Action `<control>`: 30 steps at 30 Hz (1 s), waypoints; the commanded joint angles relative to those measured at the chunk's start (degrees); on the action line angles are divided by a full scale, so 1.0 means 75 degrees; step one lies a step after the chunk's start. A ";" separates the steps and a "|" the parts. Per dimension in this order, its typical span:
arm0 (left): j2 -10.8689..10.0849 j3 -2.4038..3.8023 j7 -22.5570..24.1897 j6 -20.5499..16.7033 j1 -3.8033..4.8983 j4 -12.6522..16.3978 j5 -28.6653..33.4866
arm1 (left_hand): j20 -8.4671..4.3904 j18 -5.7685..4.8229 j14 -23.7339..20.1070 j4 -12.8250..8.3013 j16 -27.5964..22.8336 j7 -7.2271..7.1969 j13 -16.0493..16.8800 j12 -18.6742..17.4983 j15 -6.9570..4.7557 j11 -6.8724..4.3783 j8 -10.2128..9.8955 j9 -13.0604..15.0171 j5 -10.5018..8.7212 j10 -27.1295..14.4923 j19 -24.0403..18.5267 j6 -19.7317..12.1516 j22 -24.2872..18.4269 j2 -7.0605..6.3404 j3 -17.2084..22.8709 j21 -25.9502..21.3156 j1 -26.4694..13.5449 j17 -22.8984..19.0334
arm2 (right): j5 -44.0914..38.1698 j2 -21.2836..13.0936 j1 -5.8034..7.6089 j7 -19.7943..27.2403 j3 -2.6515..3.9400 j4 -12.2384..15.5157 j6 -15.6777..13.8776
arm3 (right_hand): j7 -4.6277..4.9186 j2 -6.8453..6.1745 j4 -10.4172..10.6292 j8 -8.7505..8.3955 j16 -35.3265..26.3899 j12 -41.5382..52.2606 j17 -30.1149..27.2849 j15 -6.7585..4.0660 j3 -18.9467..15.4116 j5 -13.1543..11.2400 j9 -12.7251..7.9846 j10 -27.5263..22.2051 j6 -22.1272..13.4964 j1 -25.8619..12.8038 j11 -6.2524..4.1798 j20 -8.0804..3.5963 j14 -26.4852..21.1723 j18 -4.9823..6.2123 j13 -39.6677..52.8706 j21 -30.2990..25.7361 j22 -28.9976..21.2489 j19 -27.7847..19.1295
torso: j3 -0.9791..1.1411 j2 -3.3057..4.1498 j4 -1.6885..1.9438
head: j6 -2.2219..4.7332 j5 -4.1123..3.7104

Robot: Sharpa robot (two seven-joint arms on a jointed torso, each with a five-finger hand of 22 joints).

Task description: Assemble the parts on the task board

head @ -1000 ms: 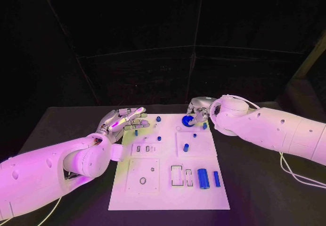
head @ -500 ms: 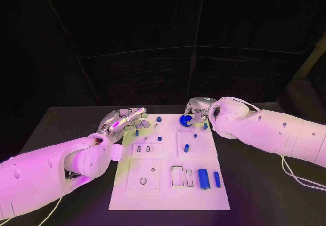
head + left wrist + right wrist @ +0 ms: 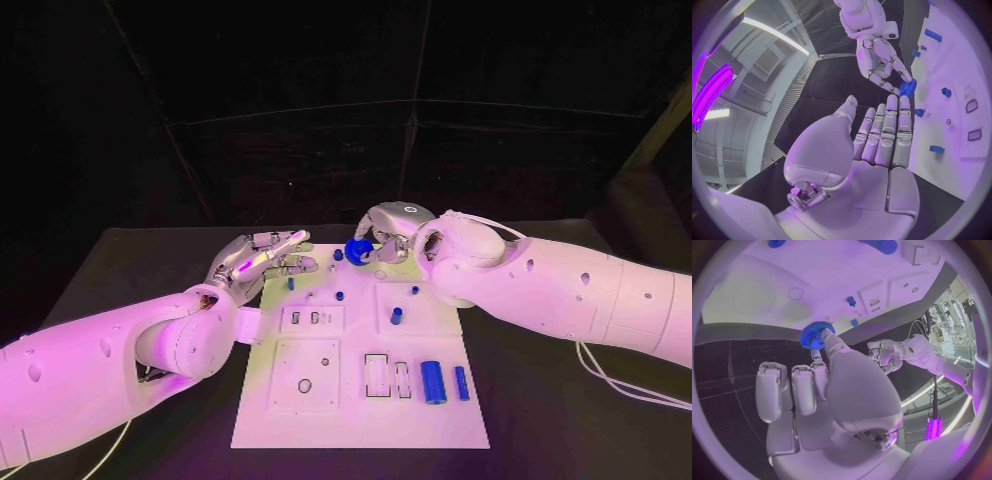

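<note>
The right hand [image 3: 387,243] pinches a blue gear [image 3: 359,250] in its fingertips, over the far edge of the white board [image 3: 361,420]. The left hand [image 3: 267,255] hovers beside the board's far left corner, fingers apart, holding nothing. Several pegs stand seated; a blue cylinder [image 3: 433,380] and a blue bar [image 3: 460,381] lie loose near the front, so much remains. Since a second ago, the right hand has carried the gear leftward along the far edge.
</note>
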 commanded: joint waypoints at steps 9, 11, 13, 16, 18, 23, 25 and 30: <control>-0.0075 0.0008 0.0075 0.0041 0.0016 -0.0071 -0.0009 | -0.0016 0.0101 0.0029 -0.0058 -0.0031 0.0028 -0.0011 -0.0046 0.0028 -0.0022 -0.0041 -0.0004 0.0005 0.0000 0.0048 0.0016 -0.0013 0.0047 -0.0017 -0.0033 0.0072 0.0011 | -0.0465 0.0813 -0.0009 0.0012 -0.0135 -0.0621 -0.0263 | -0.0258 -0.0018 -0.0007 -0.0058 0.0031 -0.0031 0.0727 -0.0045 0.0110 0.0061 0.0009 0.0021 0.0830 -0.0107 -0.0078 -0.0039 0.0544 -0.0147 0.0505 0.0039 0.0803 0.0086 | -0.0001 0.0006 -0.0009 | -0.0024 0.0115; -0.0083 0.0008 0.0081 0.0038 0.0020 -0.0076 -0.0009 | -0.0016 0.0101 0.0029 -0.0058 -0.0031 0.0028 -0.0011 -0.0046 0.0028 -0.0022 -0.0041 -0.0004 0.0005 0.0000 0.0048 0.0016 -0.0013 0.0047 -0.0017 -0.0033 0.0072 0.0011 | -0.0468 0.0935 -0.0022 0.0017 -0.0172 -0.0742 -0.0161 | -0.0258 -0.0018 -0.0007 -0.0058 0.0031 -0.0031 0.0727 -0.0045 0.0110 0.0061 0.0009 0.0021 0.0830 -0.0107 -0.0078 -0.0039 0.0544 -0.0147 0.0505 0.0039 0.0803 0.0086 | -0.0003 0.0006 0.0000 | -0.0024 0.0118; -0.0087 0.0008 0.0086 0.0037 0.0023 -0.0078 -0.0009 | -0.0016 0.0101 0.0029 -0.0058 -0.0031 0.0028 -0.0011 -0.0046 0.0028 -0.0022 -0.0041 -0.0004 0.0005 0.0000 0.0048 0.0016 -0.0013 0.0047 -0.0017 -0.0033 0.0072 0.0011 | -0.0470 0.1043 -0.0048 0.0022 -0.0195 -0.0844 -0.0056 | -0.0253 -0.0037 -0.0002 -0.0080 0.0025 -0.0044 0.0717 -0.0043 0.0133 0.0060 0.0008 0.0015 0.0831 -0.0141 -0.0075 -0.0038 0.0542 -0.0146 0.0497 0.0039 0.0802 0.0086 | 0.0000 0.0008 -0.0001 | -0.0026 0.0130; -0.0087 0.0008 0.0092 0.0042 0.0026 -0.0082 -0.0009 | -0.0016 0.0101 0.0029 -0.0058 -0.0031 0.0028 -0.0011 -0.0046 0.0028 -0.0022 -0.0041 -0.0004 0.0005 0.0000 0.0048 0.0016 -0.0013 0.0047 -0.0017 -0.0033 0.0072 0.0011 | -0.0471 0.1172 -0.0091 0.0034 -0.0215 -0.0950 0.0093 | -0.0253 -0.0038 -0.0002 -0.0080 0.0025 -0.0044 0.0717 -0.0043 0.0133 0.0060 0.0008 0.0014 0.0831 -0.0141 -0.0075 -0.0038 0.0542 -0.0146 0.0497 0.0039 0.0802 0.0086 | 0.0010 0.0006 -0.0008 | -0.0029 0.0155; -0.0090 0.0008 0.0095 0.0043 0.0028 -0.0083 -0.0009 | -0.0016 0.0101 0.0029 -0.0058 -0.0031 0.0028 -0.0011 -0.0046 0.0028 -0.0022 -0.0041 -0.0004 0.0005 0.0000 0.0048 0.0016 -0.0013 0.0047 -0.0017 -0.0033 0.0072 0.0011 | -0.0472 0.1234 -0.0112 0.0041 -0.0222 -0.0996 0.0181 | -0.0251 -0.0053 -0.0001 -0.0097 0.0015 -0.0050 0.0701 -0.0041 0.0151 0.0056 0.0006 0.0012 0.0830 -0.0164 -0.0072 -0.0037 0.0539 -0.0146 0.0495 0.0038 0.0800 0.0085 | 0.0015 0.0005 -0.0015 | -0.0024 0.0160; -0.0101 0.0009 0.0103 0.0040 0.0036 -0.0085 -0.0009 | -0.0017 0.0101 0.0030 -0.0072 -0.0035 0.0028 -0.0011 -0.0047 0.0027 -0.0023 -0.0042 -0.0004 0.0005 0.0002 0.0051 0.0019 -0.0015 0.0050 -0.0014 -0.0039 0.0083 0.0015 | -0.0472 0.1350 -0.0147 0.0018 -0.0233 -0.1104 0.0372 | -0.0244 -0.0065 -0.0004 -0.0129 0.0029 -0.0056 0.0725 -0.0038 0.0187 0.0053 0.0003 0.0008 0.0818 -0.0188 -0.0067 -0.0034 0.0544 -0.0148 0.0493 0.0040 0.0807 0.0090 | 0.0008 0.0006 -0.0022 | -0.0042 0.0180; -0.0102 0.0009 0.0104 0.0040 0.0040 -0.0085 -0.0009 | -0.0017 0.0101 0.0030 -0.0072 -0.0035 0.0028 -0.0011 -0.0047 0.0027 -0.0023 -0.0042 -0.0004 0.0005 0.0002 0.0051 0.0019 -0.0015 0.0050 -0.0014 -0.0039 0.0083 0.0015 | -0.0450 0.1378 -0.0154 0.0001 -0.0236 -0.1149 0.0394 | -0.0239 -0.0077 -0.0002 -0.0145 0.0023 -0.0077 0.0714 -0.0036 0.0203 0.0049 0.0002 -0.0004 0.0813 -0.0207 -0.0064 -0.0033 0.0541 -0.0147 0.0479 0.0040 0.0806 0.0090 | 0.0012 0.0006 -0.0026 | -0.0054 0.0172; -0.0095 0.0009 0.0104 0.0044 0.0046 -0.0084 -0.0009 | -0.0017 0.0101 0.0030 -0.0072 -0.0035 0.0028 -0.0011 -0.0047 0.0027 -0.0023 -0.0042 -0.0004 0.0005 0.0002 0.0051 0.0019 -0.0015 0.0050 -0.0014 -0.0039 0.0083 0.0015 | -0.0417 0.1412 -0.0167 -0.0035 -0.0238 -0.1216 0.0436 | -0.0232 -0.0091 -0.0003 -0.0173 0.0012 -0.0094 0.0696 -0.0031 0.0232 0.0049 -0.0001 -0.0016 0.0802 -0.0232 -0.0058 -0.0029 0.0537 -0.0148 0.0469 0.0039 0.0807 0.0091 | 0.0019 0.0007 -0.0028 | -0.0064 0.0180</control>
